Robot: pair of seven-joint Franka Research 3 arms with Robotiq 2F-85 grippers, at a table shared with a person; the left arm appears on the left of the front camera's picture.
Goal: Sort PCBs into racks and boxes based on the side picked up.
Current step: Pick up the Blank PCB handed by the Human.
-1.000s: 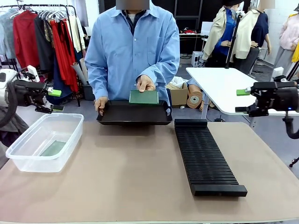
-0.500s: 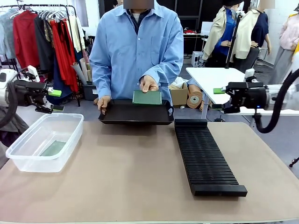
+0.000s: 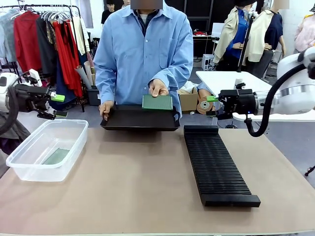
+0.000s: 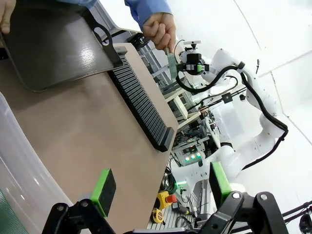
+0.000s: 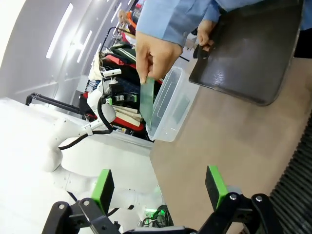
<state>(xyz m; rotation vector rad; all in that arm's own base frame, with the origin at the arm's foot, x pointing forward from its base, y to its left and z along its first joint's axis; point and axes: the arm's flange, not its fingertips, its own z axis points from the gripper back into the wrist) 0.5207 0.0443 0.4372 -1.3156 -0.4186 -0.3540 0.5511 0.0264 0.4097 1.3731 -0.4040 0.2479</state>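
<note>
Counter (image 3: 138, 187): tan, lower frame.
Held PCB (image 3: 157, 102): thin green rectangle, roughly flat in person's hand (image 3: 157, 88), upper centre over black tray (image 3: 140, 120).
Boxed PCB (image 3: 55, 156): dull green, flat in clear box (image 3: 74, 142), left.
Rack (image 3: 214, 164): black, ribbed, right.
Left gripper (image 3: 60, 105), right gripper (image 3: 210, 106): wide, empty.

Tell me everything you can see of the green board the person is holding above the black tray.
The thin flat green rectangular circuit board looks matte and finely dotted. It is held roughly flat, its broad face up, long edge level. The person's hand pinches its far edge, over the far side of the smooth shallow black tray. Nothing else seems to touch it.
</note>
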